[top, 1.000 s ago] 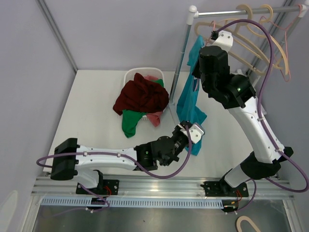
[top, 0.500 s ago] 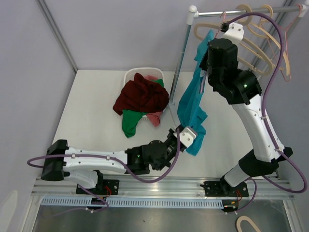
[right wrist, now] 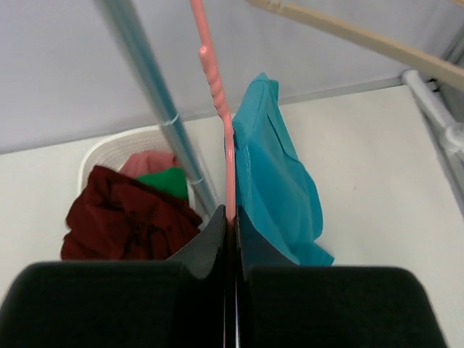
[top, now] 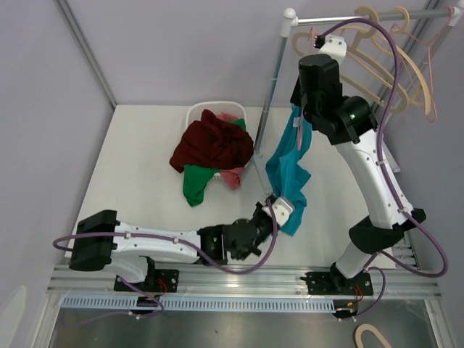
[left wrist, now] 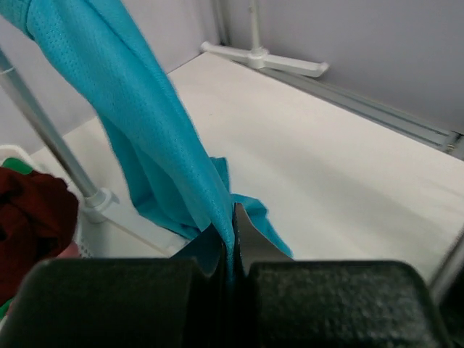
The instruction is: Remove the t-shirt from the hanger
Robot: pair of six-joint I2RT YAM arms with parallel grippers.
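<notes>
Left gripper [left wrist: 233,221] pinched shut on shirt [left wrist: 145,138]; right gripper [right wrist: 230,217] clamped on hanger [right wrist: 214,87]. Risk was the hem slipping free (or snagging) under pull.

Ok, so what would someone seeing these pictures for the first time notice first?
The bright teal t-shirt stands out, strung from the clothes rack at right down toward the table. The left gripper pinches its lower edge and the right gripper is shut on a pink hanger above. Next comes the white basket at the table's far edge, heaped with dark red clothing.
</notes>
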